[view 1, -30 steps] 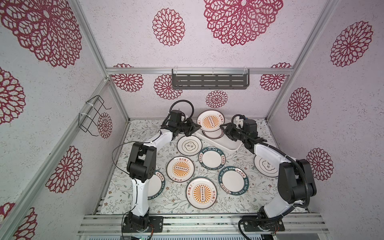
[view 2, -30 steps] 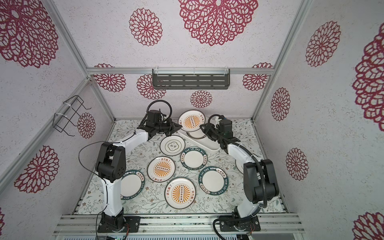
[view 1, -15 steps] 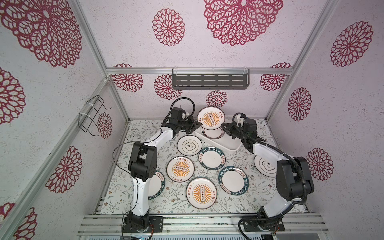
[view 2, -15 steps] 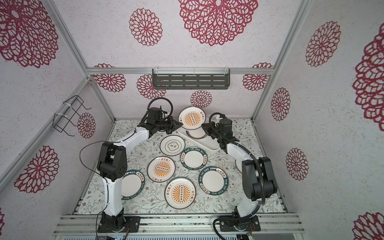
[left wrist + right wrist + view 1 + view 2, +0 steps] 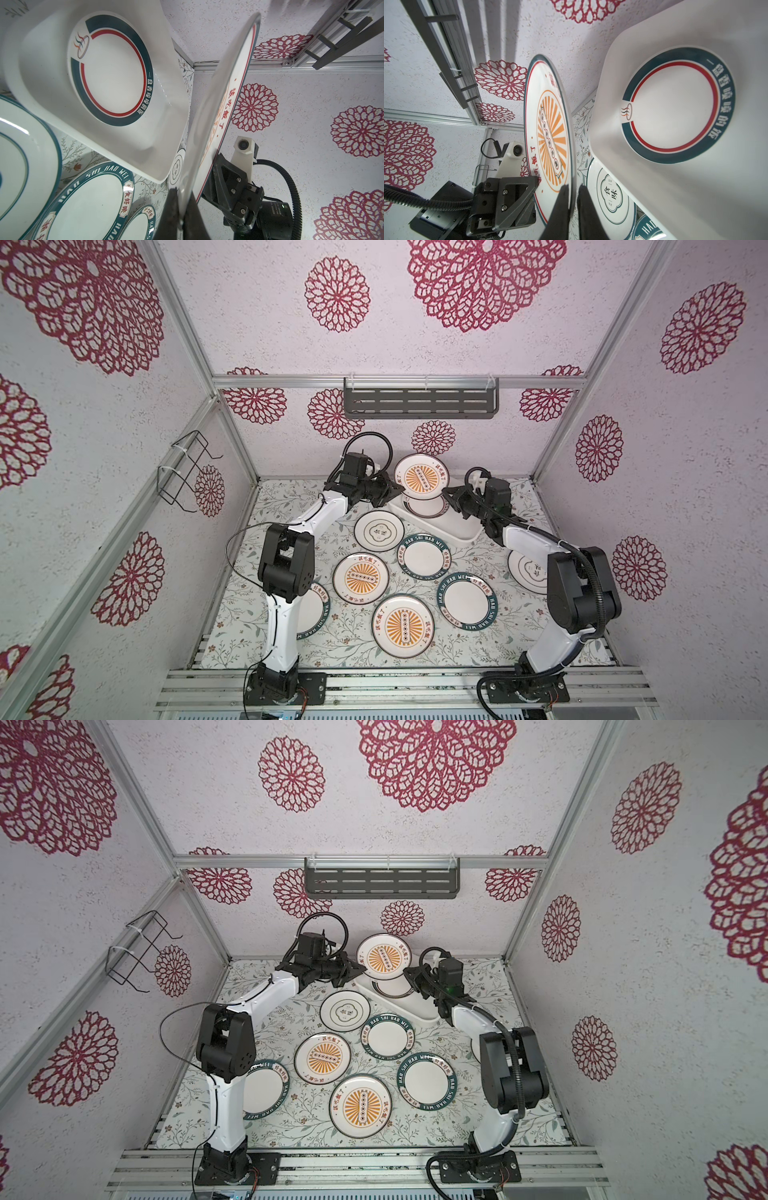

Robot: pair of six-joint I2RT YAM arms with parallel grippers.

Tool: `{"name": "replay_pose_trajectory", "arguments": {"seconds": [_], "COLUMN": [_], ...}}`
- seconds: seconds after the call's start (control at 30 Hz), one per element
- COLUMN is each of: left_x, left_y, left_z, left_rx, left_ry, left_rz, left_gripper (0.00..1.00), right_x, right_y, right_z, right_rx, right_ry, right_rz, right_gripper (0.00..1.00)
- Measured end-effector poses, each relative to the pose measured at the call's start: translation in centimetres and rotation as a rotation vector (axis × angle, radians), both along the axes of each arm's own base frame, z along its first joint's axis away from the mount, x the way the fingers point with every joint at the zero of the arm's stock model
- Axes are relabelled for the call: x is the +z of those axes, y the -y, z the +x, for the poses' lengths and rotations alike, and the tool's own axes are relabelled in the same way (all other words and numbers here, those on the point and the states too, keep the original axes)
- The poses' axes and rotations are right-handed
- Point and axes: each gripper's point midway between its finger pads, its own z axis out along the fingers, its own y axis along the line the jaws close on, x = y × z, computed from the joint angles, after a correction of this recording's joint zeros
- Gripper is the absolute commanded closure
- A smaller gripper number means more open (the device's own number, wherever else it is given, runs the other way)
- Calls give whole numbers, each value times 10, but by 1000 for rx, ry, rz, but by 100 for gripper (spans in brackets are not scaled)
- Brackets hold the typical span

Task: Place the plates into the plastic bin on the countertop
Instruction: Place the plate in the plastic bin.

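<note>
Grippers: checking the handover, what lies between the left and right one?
The raised sunburst plate, over the plastic bin; the left gripper and right gripper meet its opposite rims. Both top views show it.

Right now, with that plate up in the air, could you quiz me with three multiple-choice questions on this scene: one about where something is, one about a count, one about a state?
1. Where is the plate with the teal-and-red ring?
A) on the wall shelf
B) in the white bin
C) hanging in the wire rack

2. How many sunburst plates lie flat on the countertop?
A) two
B) none
C) five

3. The sunburst plate at the back is:
A) lying flat in the bin
B) broken in pieces
C) held in the air above the bin

Answers:
1 B: both wrist views show it lying on the bin's floor.
2 A: one and another lie towards the front.
3 C: the left claw and the right claw pinch its opposite edges.
</note>
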Motion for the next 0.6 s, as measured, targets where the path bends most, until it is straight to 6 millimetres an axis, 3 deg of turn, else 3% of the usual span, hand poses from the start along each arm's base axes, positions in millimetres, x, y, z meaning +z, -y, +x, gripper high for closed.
{"name": "replay_pose_trajectory", "arguments": {"seconds": [0.2, 0.27, 0.37, 0.4, 0.5, 0.53, 0.57, 0.6], "left_x": [-2, -2, -2, -1, 4, 5, 6, 7], "left_y": [6, 8, 10, 11, 13, 13, 14, 13], "left_z": [-6, -8, -10, -11, -11, -11, -12, -12], "left_rx": [-23, -32, -43, -47, -60, -64, -65, -64], "left_ry": [-8, -7, -3, -2, 11, 18, 22, 32], "left_rz": [2, 2, 6, 2, -11, -11, -10, 0], "left_gripper": [94, 94, 82, 76, 38, 19, 6, 3], "right_x": [-4, -5, -4, -4, -7, -11, -15, -19], "right_y": [-2, -2, -2, -2, 0, 1, 2, 3], "right_z": [4, 4, 5, 5, 5, 4, 3, 3], "right_rx": [2, 1, -7, -7, -19, -24, -29, -35], "right_ry": [-3, -8, -15, -20, -32, -40, -51, -63], "right_rz": [9, 12, 31, 37, 37, 34, 29, 25], "right_gripper": [87, 92, 99, 100, 100, 100, 100, 100]}}
